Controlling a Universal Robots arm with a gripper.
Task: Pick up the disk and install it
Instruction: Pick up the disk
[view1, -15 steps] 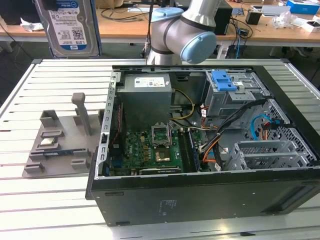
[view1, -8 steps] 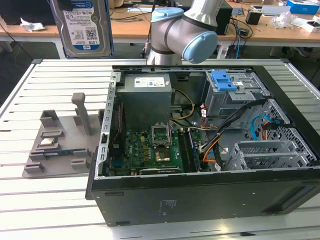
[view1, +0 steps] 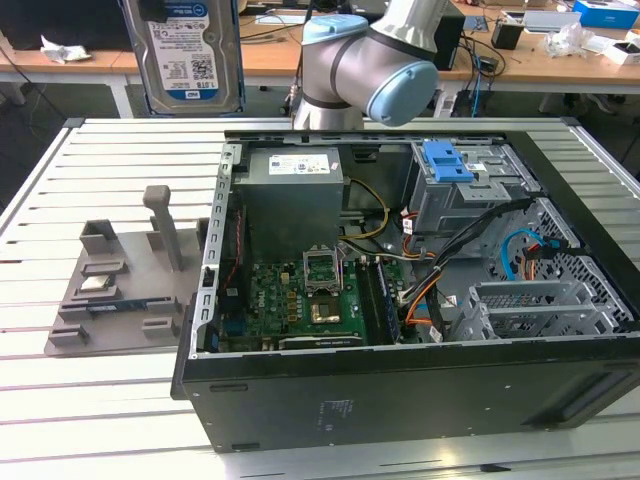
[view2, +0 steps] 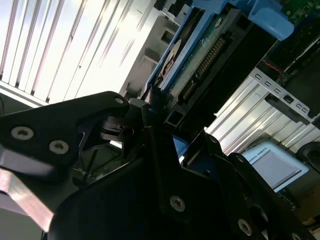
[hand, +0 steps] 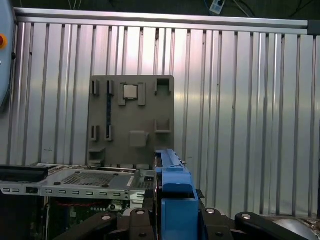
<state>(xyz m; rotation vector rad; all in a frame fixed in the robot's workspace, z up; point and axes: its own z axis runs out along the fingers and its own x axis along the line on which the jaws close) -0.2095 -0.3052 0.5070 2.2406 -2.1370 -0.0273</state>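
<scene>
Above and beyond the open computer case (view1: 400, 400), off its far corner on the exterior view's left, the disk (view1: 187, 55) hangs in the air well clear of the slatted table (view1: 100, 400). It stands upright with its white-and-blue label facing the exterior camera. The gripper (view2: 162, 120) is clamped onto it: in the second wrist view the black fingers (view2: 150, 100) press against the edge of the blue carrier bracket, with the drive's circuit-board side and its connector pins running away from them. In the first wrist view the carrier's blue edge (hand: 176, 200) rises from between the gripper's black links. Gripping the plastic frame rather than the flat faces probably keeps pressure off the label and the board and leaves the drive's body free. The grey fixture tray (view1: 120, 290), just beside the case on the exterior view's left, carries a small silver chip (view1: 95, 283) and a long thin dark memory stick, so the pick-up part of the job looks done. Inside the case, at its far corner on the exterior view's right, sits the grey drive cage (view1: 470, 200) with a blue latch (view1: 447, 160) on top, well apart from the disk. Installation has not yet begun.
</scene>
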